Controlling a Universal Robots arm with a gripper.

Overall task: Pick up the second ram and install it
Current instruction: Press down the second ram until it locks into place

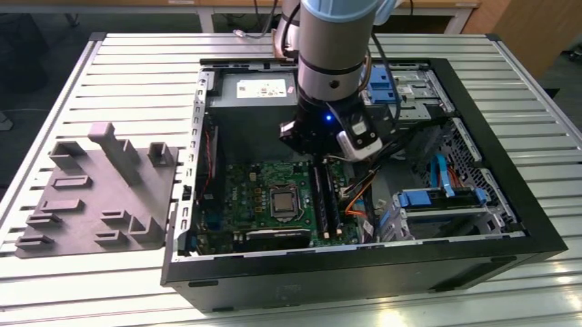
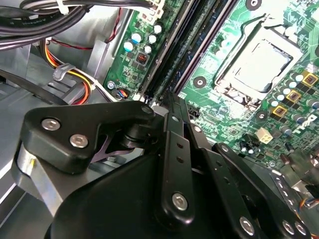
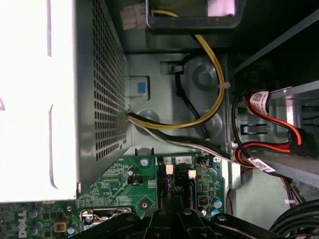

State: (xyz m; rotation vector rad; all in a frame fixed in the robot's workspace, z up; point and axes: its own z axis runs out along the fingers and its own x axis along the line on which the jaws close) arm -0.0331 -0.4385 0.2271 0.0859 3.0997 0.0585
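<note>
My gripper (image 1: pixel 326 158) hangs inside the open computer case (image 1: pixel 509 225), over the far end of the long black memory slots (image 1: pixel 326 201) on the green motherboard (image 1: pixel 245 197). In the second wrist view its black fingers (image 2: pixel 172 149) come together at the tip, right above the slot ends (image 2: pixel 154 92); I see nothing between them. A dark bluish-green stick, apparently the second ram (image 2: pixel 197 35), lies along the slots. Whether the fingertips touch it I cannot tell. In the first wrist view the gripper (image 3: pixel 169 211) sits just before the white slot latches (image 3: pixel 169 169).
The silver processor socket (image 2: pixel 254 64) lies beside the slots. Yellow, red and black cables (image 3: pixel 209 109) run near the perforated power supply wall (image 3: pixel 104 89). Blue drive brackets (image 1: pixel 427 199) fill the exterior view's right side. A grey holder fixture (image 1: pixel 100 191) sits outside the case.
</note>
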